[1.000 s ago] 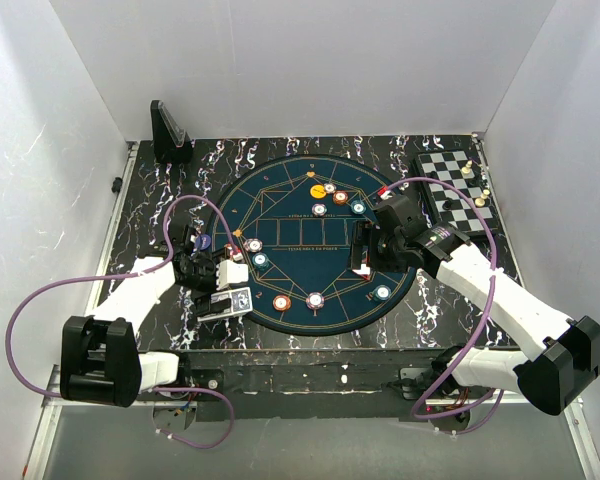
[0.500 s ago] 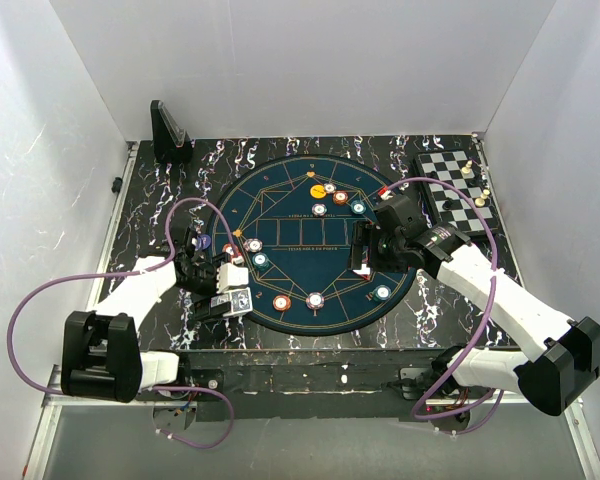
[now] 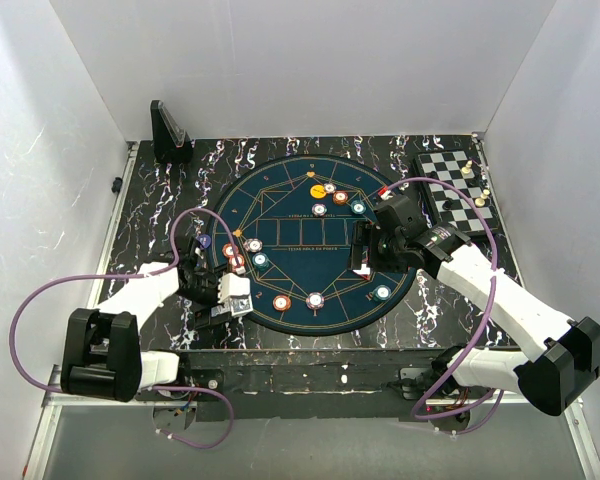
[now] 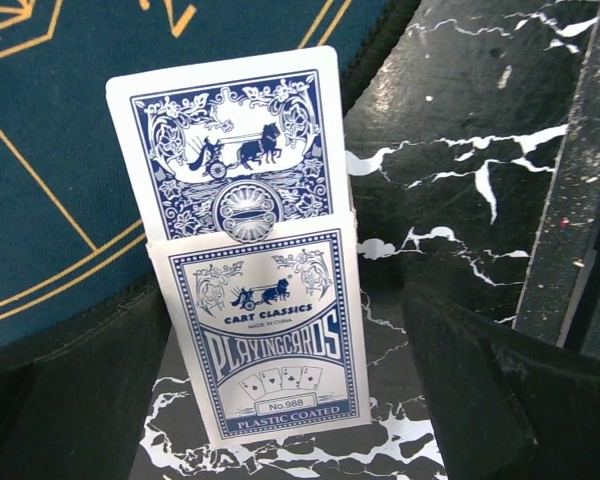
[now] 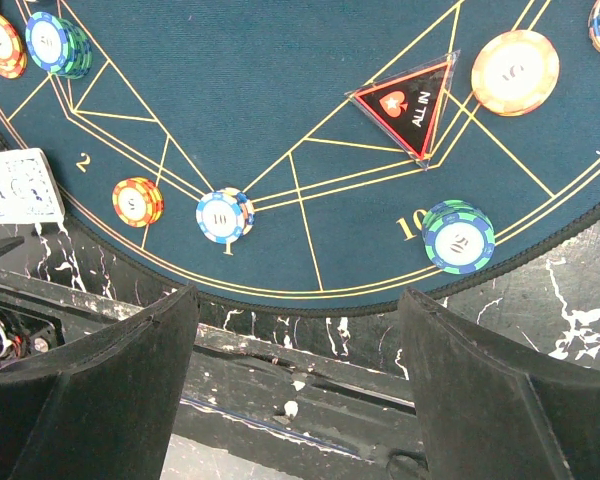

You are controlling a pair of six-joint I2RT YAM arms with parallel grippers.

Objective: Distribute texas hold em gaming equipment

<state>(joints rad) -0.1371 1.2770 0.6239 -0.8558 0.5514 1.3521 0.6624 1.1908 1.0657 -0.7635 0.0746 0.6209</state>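
**Left arm edged in over the card deck; right arm did not move**

Over the last second the overhead view showed the left arm creeping a little toward the near-left rim of the round blue mat (image 3: pixel 310 180). The right arm kept its pose above the mat's right half.

The left tool (image 4: pixel 280 340) stood with its jaws wide apart, one finger on each side of the blue Cart Classics card box (image 4: pixel 265 330). Neither finger visibly pressed on it. The box lay on the black marbled desk (image 4: pixel 460 130), its top end reaching the mat's edge. One blue-backed playing card (image 4: pixel 230 140) stuck halfway out of its open top.

The right tool (image 5: pixel 300 300) was also spread apart and empty, hanging over the mat's near edge. Below it lay the all-in triangle marker (image 5: pixel 410 105), an orange chip (image 5: pixel 137 201), a blue-and-white chip (image 5: pixel 224 216) and a green-and-blue chip stack (image 5: pixel 458 236).

The small move looked like the left arm lining up on the deck. Chips were already spread round the mat, so dealing the cards appeared to be what remained. No card lay on the mat in these views.
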